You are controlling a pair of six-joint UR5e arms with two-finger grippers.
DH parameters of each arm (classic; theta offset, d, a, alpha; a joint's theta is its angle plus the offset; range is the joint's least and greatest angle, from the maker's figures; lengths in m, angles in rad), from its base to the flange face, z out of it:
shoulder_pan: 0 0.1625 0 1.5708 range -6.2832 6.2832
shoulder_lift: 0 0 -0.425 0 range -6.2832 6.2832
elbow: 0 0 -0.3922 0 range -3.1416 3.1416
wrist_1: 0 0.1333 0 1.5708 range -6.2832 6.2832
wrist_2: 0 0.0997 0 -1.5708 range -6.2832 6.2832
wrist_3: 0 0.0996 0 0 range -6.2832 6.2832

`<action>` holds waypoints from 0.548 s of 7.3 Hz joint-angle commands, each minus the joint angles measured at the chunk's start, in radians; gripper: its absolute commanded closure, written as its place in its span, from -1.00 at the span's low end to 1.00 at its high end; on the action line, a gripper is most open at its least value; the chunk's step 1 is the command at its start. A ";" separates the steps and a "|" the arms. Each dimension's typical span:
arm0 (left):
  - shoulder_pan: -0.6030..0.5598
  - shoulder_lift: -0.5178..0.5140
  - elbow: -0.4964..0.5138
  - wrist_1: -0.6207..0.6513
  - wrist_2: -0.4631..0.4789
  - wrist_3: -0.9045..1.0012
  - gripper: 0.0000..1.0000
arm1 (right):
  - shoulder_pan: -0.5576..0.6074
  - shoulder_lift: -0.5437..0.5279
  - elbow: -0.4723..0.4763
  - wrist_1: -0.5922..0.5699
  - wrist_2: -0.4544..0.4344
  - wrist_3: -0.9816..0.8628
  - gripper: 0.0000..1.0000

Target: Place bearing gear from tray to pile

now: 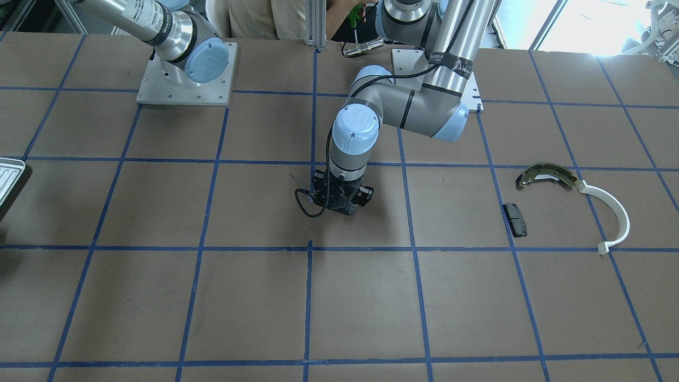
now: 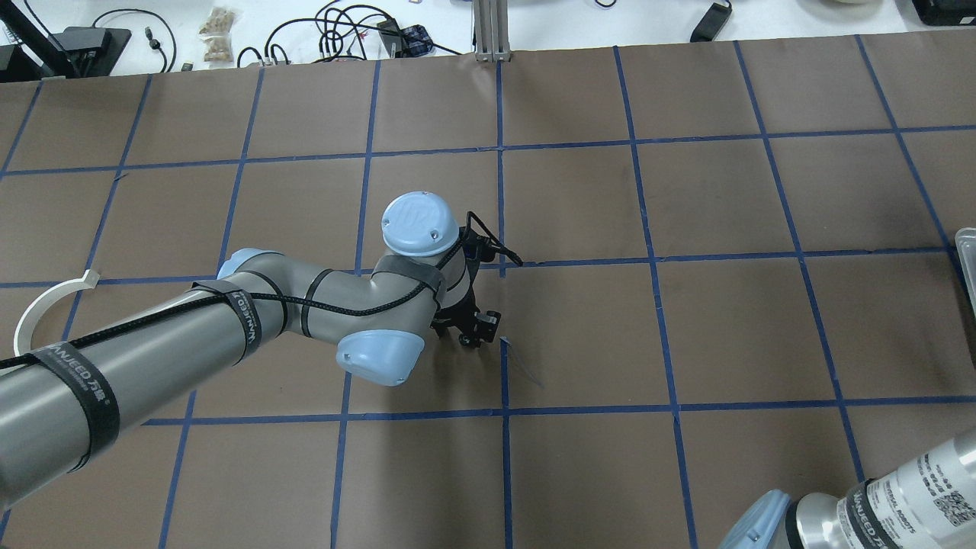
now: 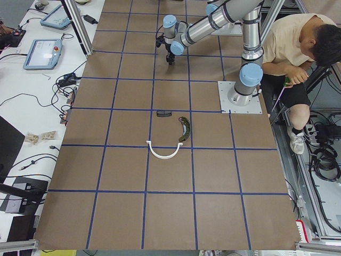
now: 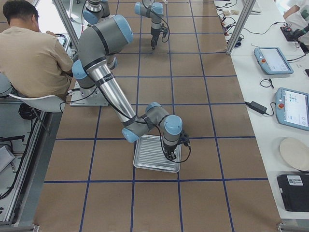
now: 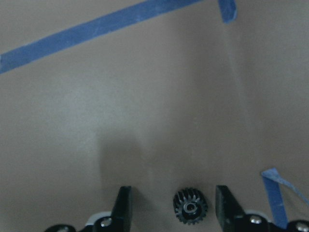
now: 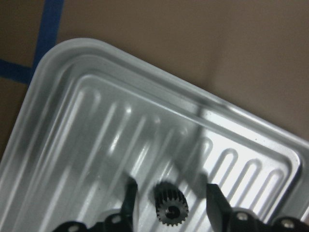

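The tray (image 4: 149, 157) is set at one end of the table (image 1: 371, 307). A small dark bearing gear (image 6: 170, 204) is seen lying flat inside the tray, on its ribbed bottom. The right gripper (image 6: 170, 191) is held low over the tray. Its fingers are spread wide to either side of this gear. A gap is left on both sides, so nothing is gripped.

The left gripper (image 5: 173, 191) is placed well apart from the tray, near the middle of the table, between the tray and the pile. It is pointed straight down and is brought close to the brown surface. Its fingers are likewise spread wide, and a second gear (image 5: 190, 207) is seen between them, resting on the bare table outside the tray. This gear is touched by neither finger, though it sits nearer to one finger than to the other.

The pile is found at the end of the table farthest from the tray. It is made up of a curved brake shoe (image 1: 546, 176), a white half-ring (image 1: 612, 215) and a dark pad (image 1: 515, 219). One end of the half-ring is laid just beside one end of the brake shoe; whether they touch cannot be told. The pad is set apart from both, on the side of the pile turned toward the tray.
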 commanded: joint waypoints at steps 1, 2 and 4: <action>-0.001 0.001 0.000 -0.005 -0.002 0.000 0.61 | 0.000 -0.002 0.002 0.014 0.000 0.000 0.76; -0.001 0.001 0.002 -0.007 0.000 0.000 1.00 | 0.000 -0.010 0.000 0.020 -0.002 0.002 0.97; 0.013 0.021 0.013 -0.023 0.004 0.058 1.00 | 0.029 -0.077 0.000 0.079 0.013 0.017 1.00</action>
